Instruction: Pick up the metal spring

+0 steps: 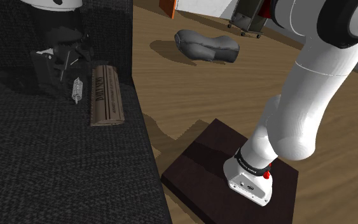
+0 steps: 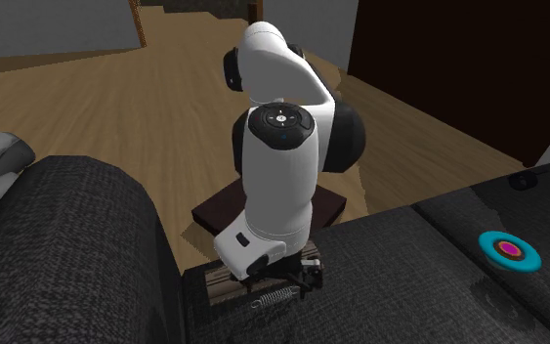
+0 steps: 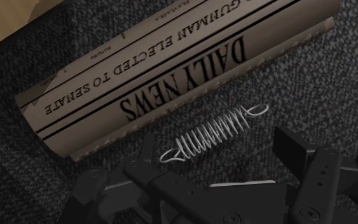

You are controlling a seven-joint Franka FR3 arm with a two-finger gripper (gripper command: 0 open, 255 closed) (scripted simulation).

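A thin silvery coil spring (image 3: 212, 135) lies flat on the dark woven sofa seat (image 3: 336, 95), just beside a folded "Daily News" newspaper (image 3: 171, 70). My black gripper (image 3: 217, 145) hangs low over the spring with its fingers apart. The spring lies just in front of the fingertips and between their lines, touched by neither. From the shoulder view the spring (image 1: 77, 89) sits left of the newspaper (image 1: 105, 94), directly under the gripper (image 1: 68, 71). The second exterior view has the spring (image 2: 277, 296) below the gripper (image 2: 302, 279).
The sofa's edge drops to a wooden floor (image 1: 190, 83) right of the newspaper. A grey cushion (image 1: 207, 46) lies on that floor, and the dark stand (image 1: 196, 159) is lower right. A blue ring with a pink centre (image 2: 510, 249) rests on the neighbouring seat cushion.
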